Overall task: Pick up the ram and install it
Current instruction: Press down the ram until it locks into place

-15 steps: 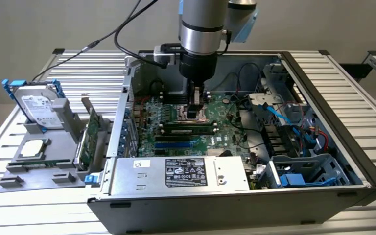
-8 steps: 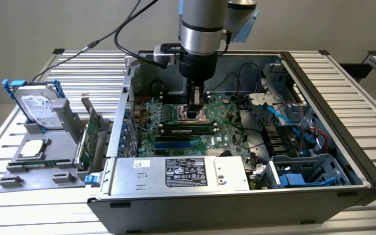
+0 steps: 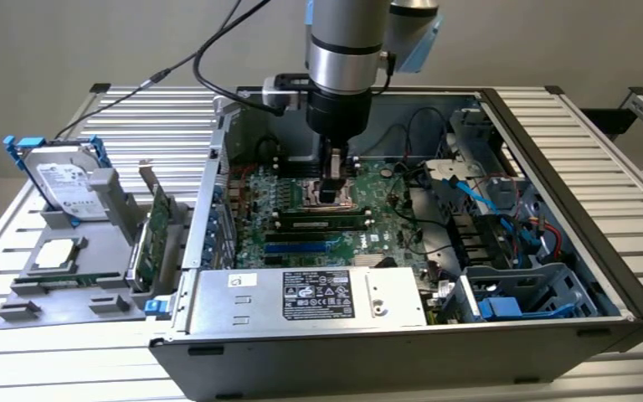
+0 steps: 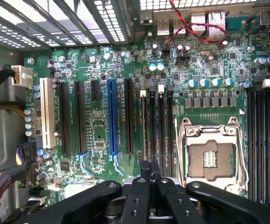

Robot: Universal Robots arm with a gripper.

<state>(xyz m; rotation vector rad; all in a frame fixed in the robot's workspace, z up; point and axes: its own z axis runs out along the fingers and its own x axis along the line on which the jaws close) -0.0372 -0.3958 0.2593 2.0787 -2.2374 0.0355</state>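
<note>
Claw [image 4: 148, 170] seen nearest camera, fingers together, nothing visibly held, poised just above motherboard [image 4: 102, 130] beside CPU socket [image 4: 209, 158]. Ram [image 3: 321, 223] seated in slot near socket. Risk judged: closed fingertips striking socket pins if lowered off-line.

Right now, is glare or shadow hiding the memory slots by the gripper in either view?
Exterior view: the arm shades the motherboard around the gripper, slots dim. Wrist view: evenly lit, memory slots legible; bright light through the case grille washes out only the top edge, and the fingers are fairly sharp.
</note>
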